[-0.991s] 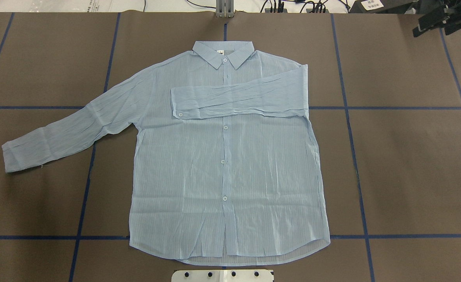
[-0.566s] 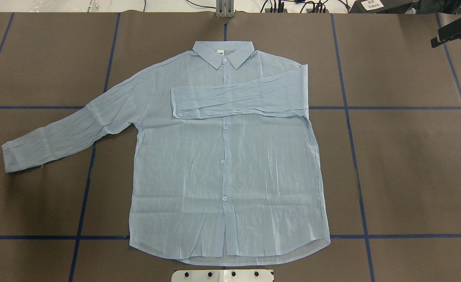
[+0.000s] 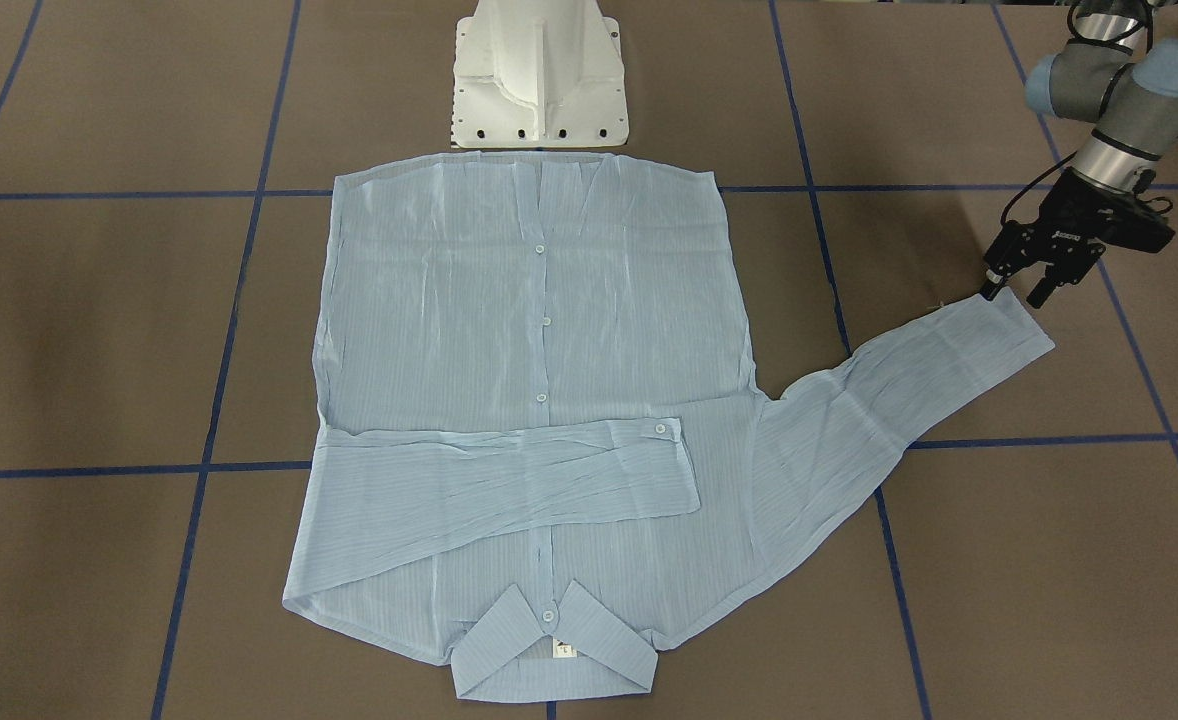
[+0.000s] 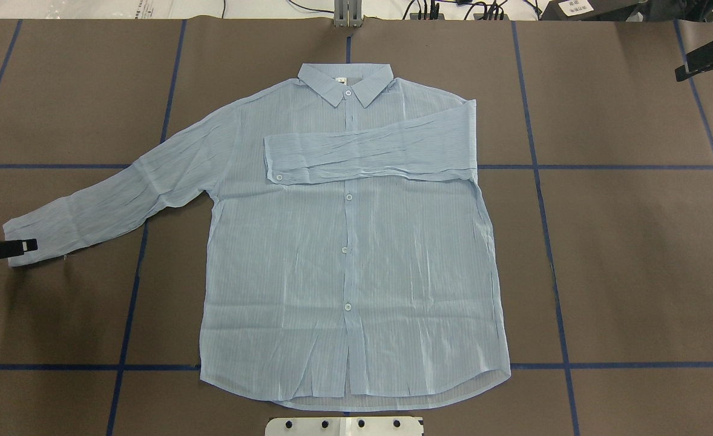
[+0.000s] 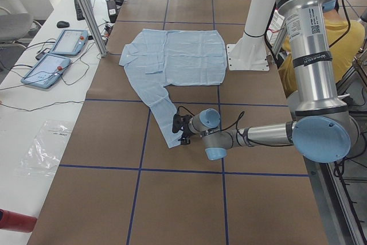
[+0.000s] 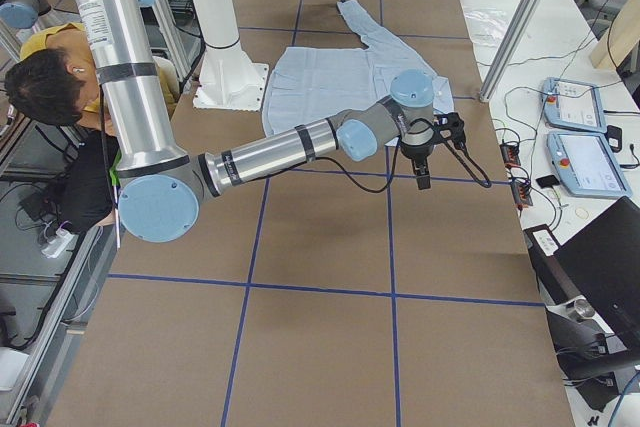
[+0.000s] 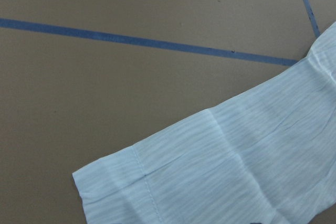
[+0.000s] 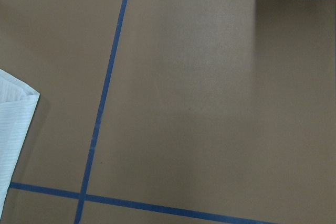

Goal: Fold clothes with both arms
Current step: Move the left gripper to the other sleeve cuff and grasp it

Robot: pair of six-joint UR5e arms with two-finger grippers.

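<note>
One shirt (image 4: 356, 260) lies flat in the middle of the desk (image 4: 635, 242), front side up, with the collar (image 4: 344, 82) on the far side from the robot's base. The shirt has two sleeves: one sleeve (image 4: 368, 151) is folded across the chest, the other sleeve (image 4: 108, 206) is stretched out to the robot's left side. Five buttons can be counted, four along the front and one on the cuff of the folded sleeve.

The cloth looks very thin and crinkly, so it is probably light and soft, without any stiffness. It will likely hang down and drag when it is lifted, and a single layer may slip out of a weak pinch. The good place to take hold seems to be the cuff (image 3: 999, 330) of the stretched sleeve, where the hem is doubled and a bit firmer.

There are two arms. The left end effector (image 3: 1013, 297) is low at this cuff with its fingers spread, one tip at the cuff's corner, pinching nothing. The right end effector (image 4: 704, 56) is well apart from the shirt, above bare desk; it is spread
</note>
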